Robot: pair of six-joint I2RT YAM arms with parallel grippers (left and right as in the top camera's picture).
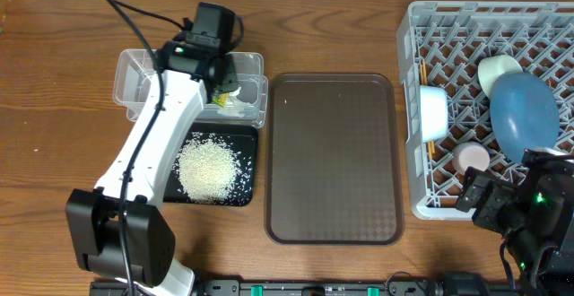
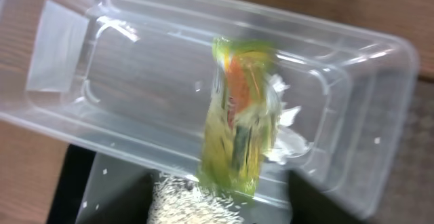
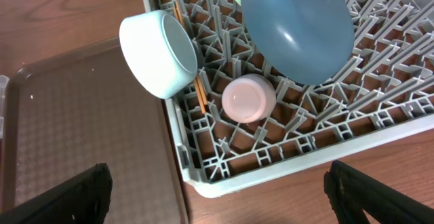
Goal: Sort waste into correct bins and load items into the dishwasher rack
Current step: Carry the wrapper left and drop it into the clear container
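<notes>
My left gripper (image 1: 220, 72) is over the clear tub (image 1: 134, 76); its fingers seem spread. The yellow-green-orange wrapper (image 2: 241, 115) is blurred above the tub floor (image 2: 135, 68), next to the white tissue (image 2: 285, 129). Rice (image 1: 208, 169) lies heaped on the black tray (image 1: 249, 143). The grey rack (image 1: 502, 18) holds the dark-blue bowl (image 1: 523, 112), mint bowl (image 1: 433, 109), white bowl (image 1: 496, 70), pink cup (image 1: 471, 159) and chopsticks (image 3: 200, 91). My right gripper (image 3: 224, 203) is open and empty above the rack's front-left corner (image 3: 203, 183).
The larger brown serving tray (image 1: 332, 157) lies between the black tray and the rack, with nothing on it. My left arm reaches from the front left across the black tray. The wooden table shows all around.
</notes>
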